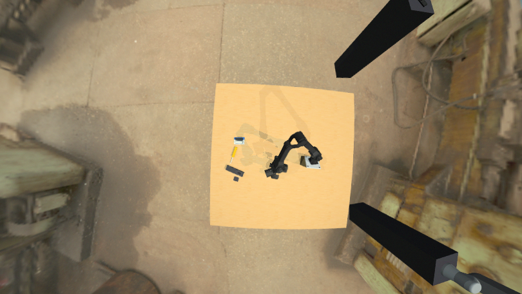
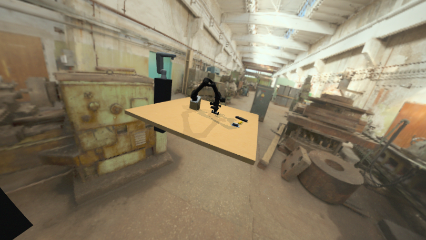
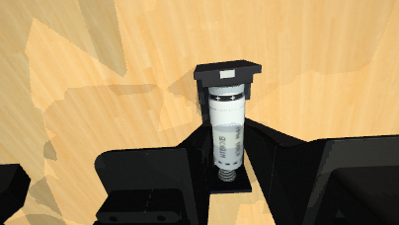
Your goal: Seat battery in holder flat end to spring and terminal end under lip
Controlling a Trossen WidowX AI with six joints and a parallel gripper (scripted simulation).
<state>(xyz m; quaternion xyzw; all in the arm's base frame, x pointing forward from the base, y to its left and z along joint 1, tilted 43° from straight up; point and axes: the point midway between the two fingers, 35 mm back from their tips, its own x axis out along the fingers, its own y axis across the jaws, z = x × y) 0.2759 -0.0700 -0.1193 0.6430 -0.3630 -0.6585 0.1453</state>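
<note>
Wooden table [image 3: 321, 59]: gripper [image 3: 228, 153] clamped narrowly (fingers nearly together) on battery [image 3: 227, 130], inside holder [image 3: 227, 74].

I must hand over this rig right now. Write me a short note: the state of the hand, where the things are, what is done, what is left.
Hand: shut on the battery.
Battery: lying along the black holder; its far end sits at the lip, its near end against the spring.
Done: battery brought into the holder; it looks straight in the wrist view. Whether it lies fully flat I cannot tell.
Left: check the seating, open the hand, lift away, touch nothing.
A screwdriver and small black parts lie apart on the table.
</note>
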